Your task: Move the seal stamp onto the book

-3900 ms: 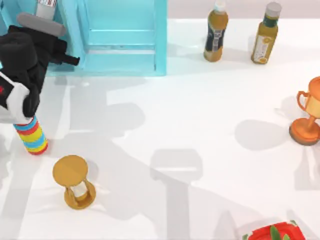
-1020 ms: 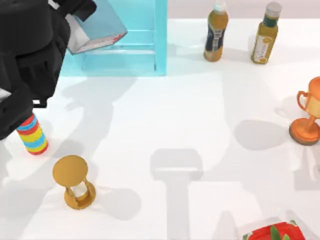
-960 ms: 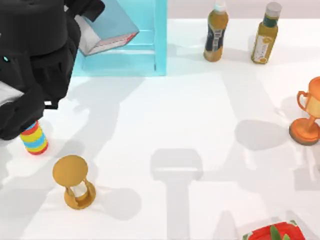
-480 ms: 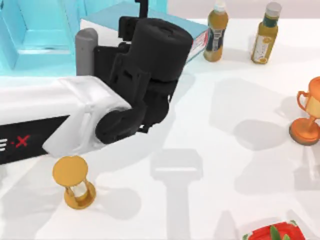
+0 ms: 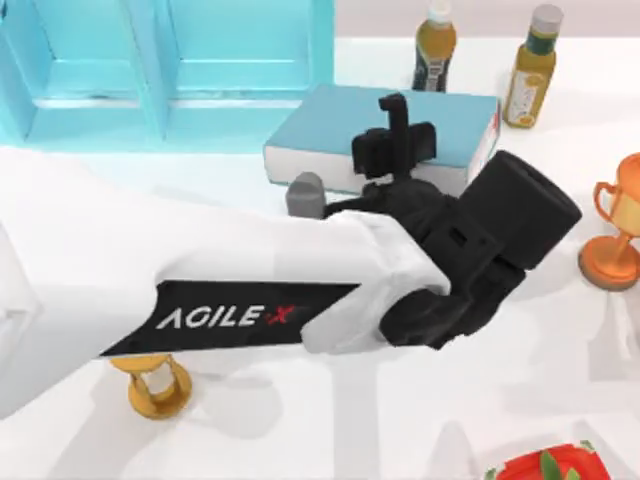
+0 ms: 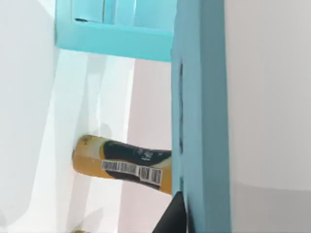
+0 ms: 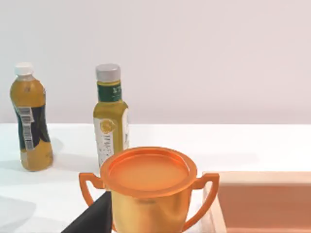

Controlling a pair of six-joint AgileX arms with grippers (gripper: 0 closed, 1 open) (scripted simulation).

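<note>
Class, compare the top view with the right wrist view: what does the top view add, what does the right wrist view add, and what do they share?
Top view adds: the left arm stretched across the table, the left gripper at the book, the turquoise shelf unit, the hourglass.
Right wrist view adds: the right gripper close to the orange trophy, a pale orange tray beside it, the blank wall.
Shared: the trophy, the white-capped bottle, the grey-capped bottle, the white table.

- Our left arm (image 5: 250, 290) has swung from nine o'clock toward three.
- The book (image 5: 385, 135) it carried now sits near twelve, gripper (image 5: 395, 140) on it.
</note>
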